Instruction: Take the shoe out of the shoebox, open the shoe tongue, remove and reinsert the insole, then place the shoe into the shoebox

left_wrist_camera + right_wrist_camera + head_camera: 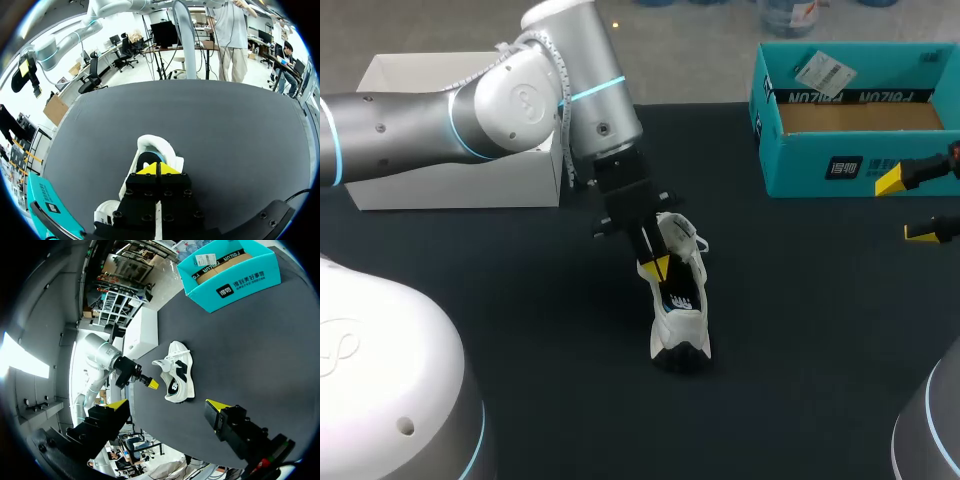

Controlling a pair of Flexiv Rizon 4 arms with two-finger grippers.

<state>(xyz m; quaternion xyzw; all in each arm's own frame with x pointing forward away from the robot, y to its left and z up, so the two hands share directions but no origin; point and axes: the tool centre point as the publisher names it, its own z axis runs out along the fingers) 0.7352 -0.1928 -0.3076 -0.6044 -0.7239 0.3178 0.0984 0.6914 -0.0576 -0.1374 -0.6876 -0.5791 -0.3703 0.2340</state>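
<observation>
1. The shoe [680,305] (white with black patches) stands near the middle of the dark table [800,330], lying lengthwise from far to near, outside the shoebox.
2. The left gripper [658,266] is at the shoe's opening with its yellow tips pressed together; I cannot tell whether they pinch anything.
3. The teal shoebox [800,160] stands open at the far right, well apart from the shoe.
4. The right gripper [907,206] hangs just on the near side of the shoebox, fingers spread and holding nothing.
5. A white box [450,185] sits at the far left.

High rear view plus two wrist fisheyes, shoe [678,318] common
</observation>
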